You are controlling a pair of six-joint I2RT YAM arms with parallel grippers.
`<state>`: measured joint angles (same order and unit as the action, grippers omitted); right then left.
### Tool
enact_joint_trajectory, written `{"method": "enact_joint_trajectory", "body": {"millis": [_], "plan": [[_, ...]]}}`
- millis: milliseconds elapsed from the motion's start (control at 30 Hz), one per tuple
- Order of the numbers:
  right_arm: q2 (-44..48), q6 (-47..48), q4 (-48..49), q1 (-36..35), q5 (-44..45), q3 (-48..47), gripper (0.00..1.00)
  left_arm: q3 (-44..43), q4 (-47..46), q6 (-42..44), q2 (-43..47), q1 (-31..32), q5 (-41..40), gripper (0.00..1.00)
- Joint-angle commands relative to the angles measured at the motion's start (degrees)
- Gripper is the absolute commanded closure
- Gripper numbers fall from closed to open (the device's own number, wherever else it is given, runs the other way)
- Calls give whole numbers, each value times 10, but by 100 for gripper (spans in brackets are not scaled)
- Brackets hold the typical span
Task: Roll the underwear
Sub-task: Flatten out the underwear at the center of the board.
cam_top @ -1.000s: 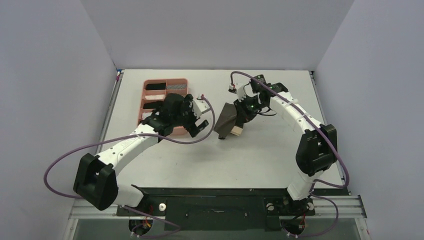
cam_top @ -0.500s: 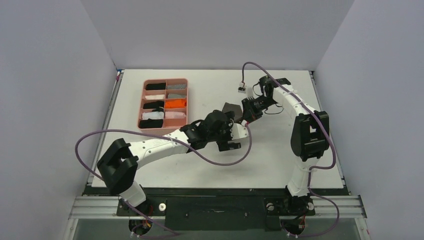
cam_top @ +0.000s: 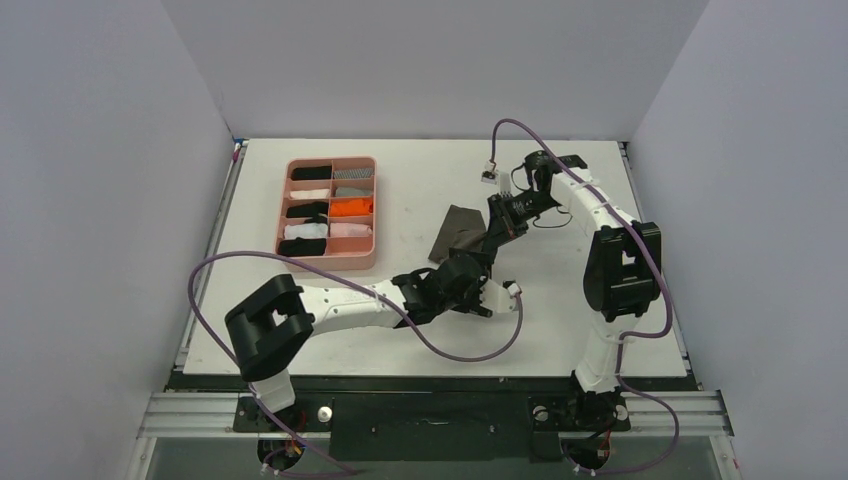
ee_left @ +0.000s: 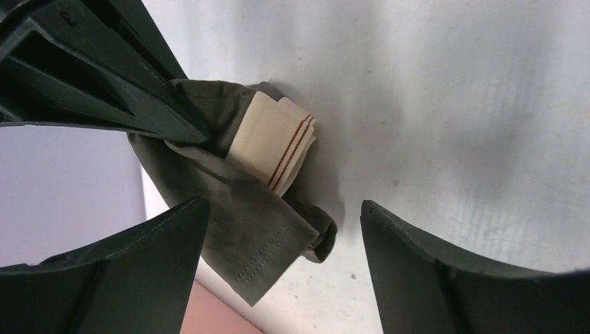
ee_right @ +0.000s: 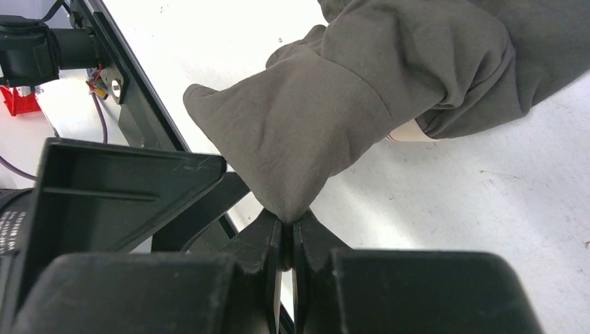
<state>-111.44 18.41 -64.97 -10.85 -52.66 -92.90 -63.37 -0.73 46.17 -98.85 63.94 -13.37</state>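
A: Starting left: pink tray (cam_top: 283,222) at far left, rolled cloths in its compartments. Left gripper (ee_left: 282,207)?
B: Mid-table (cam_top: 560,300), jaws spread, nothing between them, just near of the underwear (cam_top: 458,230).
A: Underwear?
B: Crumpled on the table right of the tray, tan waistband showing. Right gripper (ee_right: 286,226) clamped on one corner.

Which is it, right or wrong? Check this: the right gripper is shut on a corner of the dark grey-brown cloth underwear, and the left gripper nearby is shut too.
Wrong on one count: the left gripper is open, its jaws standing wide apart in the left wrist view. The right gripper is indeed shut on a corner of the dark grey-brown cloth underwear, nearby.
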Motion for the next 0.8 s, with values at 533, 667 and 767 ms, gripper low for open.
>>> {"method": "enact_joint_trajectory", "body": {"millis": [533, 667, 767], "plan": [[6, 22, -8, 9, -6, -12, 100, -70, 89, -91, 28, -86, 109, 100], [8, 48, -27, 9, -1, -13, 100, -116, 139, -171, 24, -140, 205, 100], [8, 69, -53, 7, -5, -17, 95, -128, 142, -227, 27, -163, 257, 100]]}}
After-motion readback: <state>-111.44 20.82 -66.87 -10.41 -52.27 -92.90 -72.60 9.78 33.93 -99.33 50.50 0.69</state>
